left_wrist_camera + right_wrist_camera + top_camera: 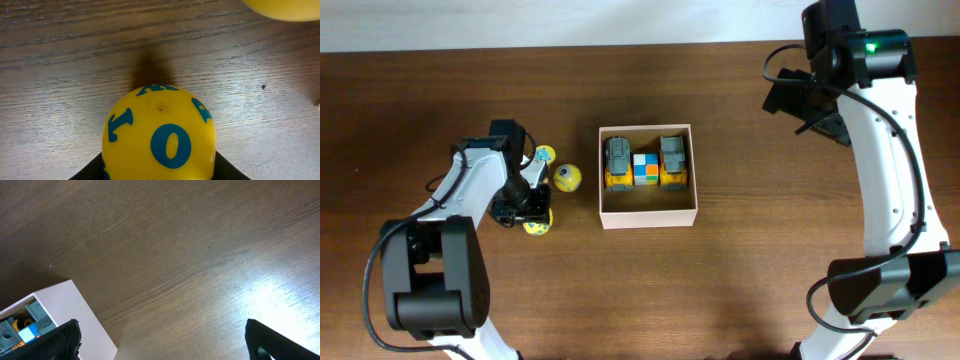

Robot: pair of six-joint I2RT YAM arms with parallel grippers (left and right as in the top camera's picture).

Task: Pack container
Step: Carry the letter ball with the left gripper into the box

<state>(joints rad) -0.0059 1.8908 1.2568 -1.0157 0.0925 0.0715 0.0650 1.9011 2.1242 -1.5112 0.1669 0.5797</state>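
The container (pixel 648 218), a square white-walled box with a tan inside, stands at the table's middle. It holds two grey-and-yellow toy vehicles (pixel 618 163) (pixel 672 162) with a coloured cube (pixel 646 169) between them. My left gripper (pixel 532 214) is left of the box, shut on a yellow ball with blue letters (pixel 160 135). This ball also shows in the overhead view (pixel 537 226). My right gripper (pixel 162 340) is open and empty, high over the far right of the table (pixel 810 105). The box's corner (pixel 65 305) shows at its lower left.
Two more yellow balls lie left of the box: one (pixel 567 178) close to its left wall, one (pixel 545 155) just behind the left arm. The edge of one of them shows in the left wrist view (pixel 285 7). Bare wood lies all around.
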